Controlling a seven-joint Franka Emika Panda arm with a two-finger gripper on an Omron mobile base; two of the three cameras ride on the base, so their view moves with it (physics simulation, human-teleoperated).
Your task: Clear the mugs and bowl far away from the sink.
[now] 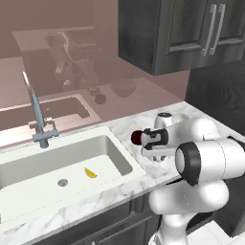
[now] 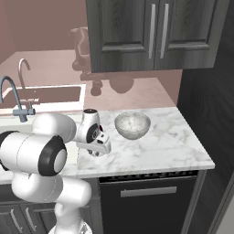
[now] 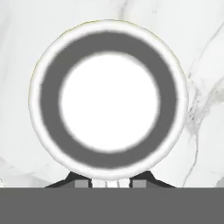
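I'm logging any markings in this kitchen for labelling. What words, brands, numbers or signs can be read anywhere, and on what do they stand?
None: no readable text in any view.
The mug under the gripper is plain.
The bowl, sink, faucet, cabinet doors and marble counter carry no lettering.
The robot arm bears no label.

mug (image 3: 109,98) rim edges blurred in hand view; its lower rim hides most of the fingers (image 3: 80,180), so grip contact can't be told. sink (image 1: 28,186) cut off by left edge in left base view. arm hides bench (image 2: 160,146) under the hand.
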